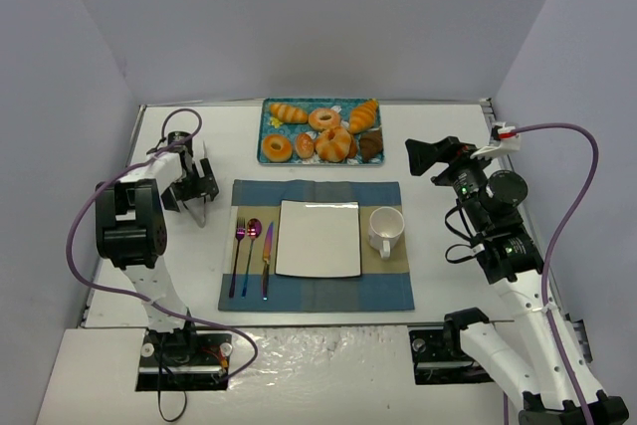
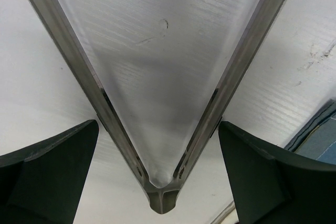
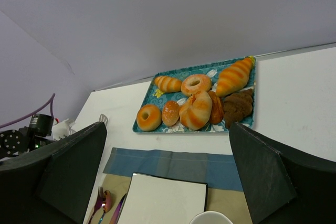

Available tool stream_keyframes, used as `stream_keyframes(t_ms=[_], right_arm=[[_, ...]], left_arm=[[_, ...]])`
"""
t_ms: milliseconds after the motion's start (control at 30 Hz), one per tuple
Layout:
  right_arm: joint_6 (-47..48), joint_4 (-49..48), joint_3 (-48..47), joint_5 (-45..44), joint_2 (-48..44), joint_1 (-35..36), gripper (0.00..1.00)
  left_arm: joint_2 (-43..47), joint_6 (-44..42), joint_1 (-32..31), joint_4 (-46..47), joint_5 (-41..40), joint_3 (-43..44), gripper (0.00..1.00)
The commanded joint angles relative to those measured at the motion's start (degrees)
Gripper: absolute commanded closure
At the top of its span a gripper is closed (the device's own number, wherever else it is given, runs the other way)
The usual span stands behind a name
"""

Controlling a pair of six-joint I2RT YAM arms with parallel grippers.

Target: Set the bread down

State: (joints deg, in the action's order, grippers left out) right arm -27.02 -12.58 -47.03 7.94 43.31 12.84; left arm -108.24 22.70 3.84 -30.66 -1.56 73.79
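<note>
We judged the reach not begun: both end effectors, left [image 1: 199, 191] and right [image 3: 168, 182], stood wide, the right one empty and the left one with the metal tongs between its fingers, the bread [image 1: 305, 144] lay on the tray [image 1: 267, 126], and the next move was a reach toward it.

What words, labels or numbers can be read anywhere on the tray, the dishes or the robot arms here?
None can be read.
Teal tray: a flower pattern only, no text.
White square plate and white cup: plain.
Tag on the right arm's cable: red and white, too small to read.
</note>
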Motion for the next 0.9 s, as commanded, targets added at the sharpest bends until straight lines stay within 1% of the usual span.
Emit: stream_keyframes(t_ms=[0, 67, 333, 367, 433, 600, 867], right_arm=[[0.57, -3.89, -1.49, -0.65, -0.39, 0.4, 0.0], [0.61, -3.79, -1.6, -0.67, -0.51, 0.43, 0.0], [0.74, -3.24, -1.74, -1.18, -0.95, 0.34, 0.0], [0.74, -3.24, -1.66, -1.17, -0.95, 0.34, 0.0], [0.74, -3.24, -1.58, -1.09, -0.95, 0.34, 0.0], [0.74, -3.16, -1.23, -1.18, -1.21, 0.43, 0.0], [0.61, -3.16, -1.09, -1.0, -1.12, 0.43, 0.0]], left_arm=[[0.08, 0.03, 0.56, 0.75, -1.11, 2.73, 0.04], [-0.31, 0.18, 0.56, 0.62, -0.94, 2.86, 0.05], [-1.36, 0.68, 0.55, 0.34, 0.07, 3.12, 0.23], [-1.36, 0.69, 0.48, 0.34, 0.08, 3.11, 0.24], [-1.28, 0.93, 0.55, 0.42, 0.23, 3.03, 0.32], [-0.2, 1.29, 0.47, 1.04, 0.77, 2.59, 0.43], [3.22, 1.57, 0.33, 0.13, -0.07, 3.14, 0.48]])
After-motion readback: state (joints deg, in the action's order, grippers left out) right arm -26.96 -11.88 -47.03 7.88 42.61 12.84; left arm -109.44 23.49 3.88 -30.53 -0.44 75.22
